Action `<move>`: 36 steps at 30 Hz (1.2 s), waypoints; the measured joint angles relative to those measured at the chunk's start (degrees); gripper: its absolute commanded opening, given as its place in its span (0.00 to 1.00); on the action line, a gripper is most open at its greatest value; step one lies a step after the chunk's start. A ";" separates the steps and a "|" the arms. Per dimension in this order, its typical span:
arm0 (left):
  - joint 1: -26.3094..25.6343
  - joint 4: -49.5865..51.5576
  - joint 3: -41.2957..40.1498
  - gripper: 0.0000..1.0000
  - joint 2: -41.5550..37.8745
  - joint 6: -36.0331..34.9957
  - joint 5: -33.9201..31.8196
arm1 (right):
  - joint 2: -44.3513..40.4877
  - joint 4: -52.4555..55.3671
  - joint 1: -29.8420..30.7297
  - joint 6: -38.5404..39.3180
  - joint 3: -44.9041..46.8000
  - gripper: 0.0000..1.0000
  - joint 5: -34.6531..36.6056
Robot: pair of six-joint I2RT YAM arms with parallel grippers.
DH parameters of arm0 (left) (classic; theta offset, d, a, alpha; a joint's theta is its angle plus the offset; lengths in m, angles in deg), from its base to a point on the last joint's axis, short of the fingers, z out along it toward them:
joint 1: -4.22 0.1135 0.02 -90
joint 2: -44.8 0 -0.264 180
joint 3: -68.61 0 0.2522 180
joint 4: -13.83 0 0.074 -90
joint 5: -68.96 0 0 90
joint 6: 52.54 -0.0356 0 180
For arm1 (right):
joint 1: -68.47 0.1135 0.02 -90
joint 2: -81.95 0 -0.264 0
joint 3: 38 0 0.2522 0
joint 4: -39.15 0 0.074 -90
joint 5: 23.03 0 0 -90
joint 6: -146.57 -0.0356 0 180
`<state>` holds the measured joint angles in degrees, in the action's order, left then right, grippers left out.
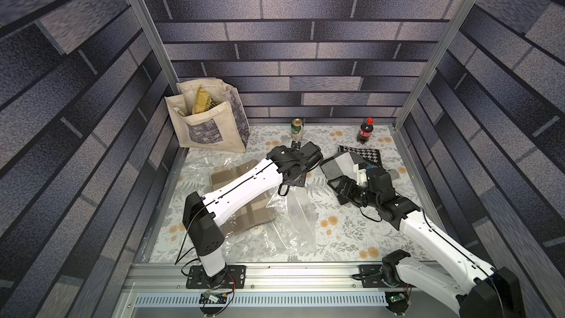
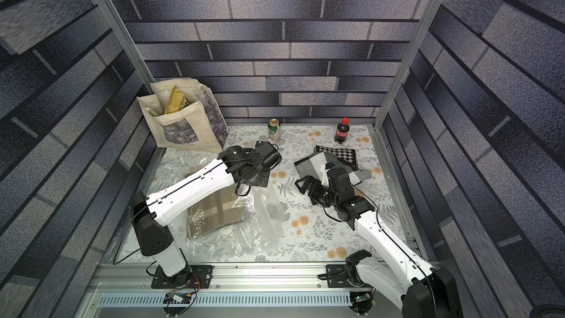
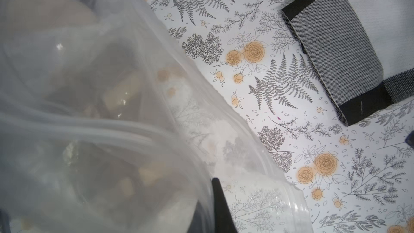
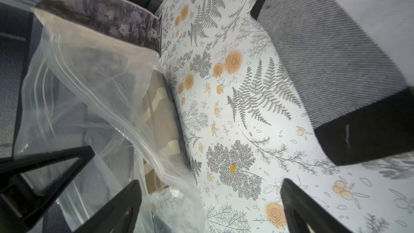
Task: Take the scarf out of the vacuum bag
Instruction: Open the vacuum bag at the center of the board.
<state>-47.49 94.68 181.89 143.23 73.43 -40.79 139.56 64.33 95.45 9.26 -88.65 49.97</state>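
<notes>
Plastic looked pinched in the closed left fingers (image 3: 220,207), lifting the mouth of the vacuum bag (image 1: 293,224) so it gaped. Right fingers (image 4: 116,207) hung wide open and empty beside it, probably to reach in. Tan plaid scarf (image 1: 250,212) sat inside, toward the worktop's (image 1: 351,227) front-left corner.

The vacuum bag (image 1: 284,227) is lying clear, glossy and crinkled, with its zip-strip edge rising off the table, pinched in the closed left gripper (image 3: 216,189). The rest is trailing down and back under that arm. The scarf (image 1: 247,218), folded tan-and-cream plaid, is resting flat inside, set back from the gripper, beside the round whitish valve (image 2: 226,231).
</notes>
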 measured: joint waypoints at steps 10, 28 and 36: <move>2.01 -4.98 -13.00 0.00 -3.45 -0.22 1.60 | 13.05 -9.60 13.88 1.38 -9.97 0.73 -0.39; 3.85 -9.99 -23.67 0.00 -17.38 -0.17 0.87 | 32.28 -19.06 22.91 -1.97 -15.93 0.65 -0.37; 5.40 -12.20 -25.62 0.00 -16.96 -0.17 2.03 | 21.29 -14.51 23.26 -2.91 -10.34 0.82 14.62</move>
<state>-42.09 82.49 156.28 126.27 73.26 -38.76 160.85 49.82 118.71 6.35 -98.99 64.60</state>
